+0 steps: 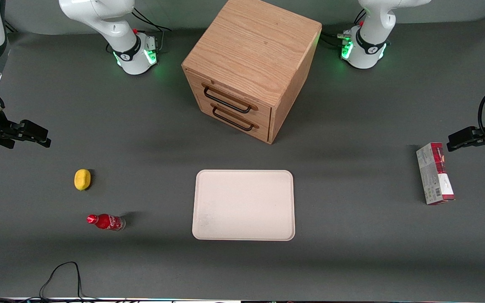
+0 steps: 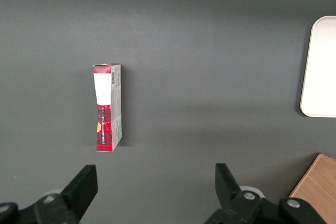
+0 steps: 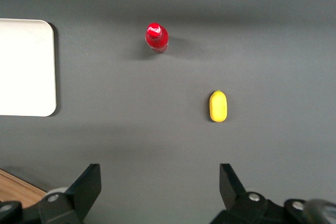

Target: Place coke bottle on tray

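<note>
Since nothing is held yet, we are at the reach step.

Our gripper (image 3: 157, 192) hangs high with fingers spread wide and empty; the coke bottle (image 1: 107, 221) stands upright well below and ahead of it, nearer the front camera, past the lemon (image 1: 82, 179). Next we must descend over the cap, close, then carry it to the tray (image 1: 243, 205).

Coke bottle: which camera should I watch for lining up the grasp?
The right wrist view: the coke bottle stands upright on bare table, seen cap-first beside the lemon, with the open gripper above the table. The front view shows it small, apart from the tray. The left wrist view misses it.
</note>
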{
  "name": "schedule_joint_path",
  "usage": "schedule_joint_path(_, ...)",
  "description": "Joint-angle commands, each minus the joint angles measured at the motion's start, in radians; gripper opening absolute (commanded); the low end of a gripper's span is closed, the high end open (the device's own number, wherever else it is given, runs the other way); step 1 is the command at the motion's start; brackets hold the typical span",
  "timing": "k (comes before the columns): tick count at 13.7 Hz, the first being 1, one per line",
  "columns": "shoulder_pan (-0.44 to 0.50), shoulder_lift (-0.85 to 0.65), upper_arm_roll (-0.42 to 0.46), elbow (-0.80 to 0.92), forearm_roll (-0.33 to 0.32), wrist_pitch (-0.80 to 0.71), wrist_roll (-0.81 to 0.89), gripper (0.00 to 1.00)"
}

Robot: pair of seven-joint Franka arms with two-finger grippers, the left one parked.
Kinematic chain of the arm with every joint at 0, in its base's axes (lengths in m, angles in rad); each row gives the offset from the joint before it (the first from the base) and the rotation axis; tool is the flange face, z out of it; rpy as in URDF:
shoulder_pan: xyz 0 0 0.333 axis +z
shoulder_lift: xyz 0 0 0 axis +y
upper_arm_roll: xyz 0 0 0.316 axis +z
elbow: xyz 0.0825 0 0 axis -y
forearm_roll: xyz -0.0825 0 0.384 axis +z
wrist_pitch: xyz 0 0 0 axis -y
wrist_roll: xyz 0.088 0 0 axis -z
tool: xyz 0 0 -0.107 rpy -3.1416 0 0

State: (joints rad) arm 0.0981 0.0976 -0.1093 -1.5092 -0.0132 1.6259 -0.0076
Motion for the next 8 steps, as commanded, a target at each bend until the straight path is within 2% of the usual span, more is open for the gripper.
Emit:
schedule_joint_path(1,0.006,-0.024,0.0,-0.022,-0.018,-0.009,0.001,1.0)
schedule_joint_path(5,0.005,-0.012,0.002,-0.016,-0.011,-0.008,-0.006,1.0)
schedule_joint_path(8,-0.003,0.091,0.0,0.116,-0.005,-0.03,-0.009,1.0)
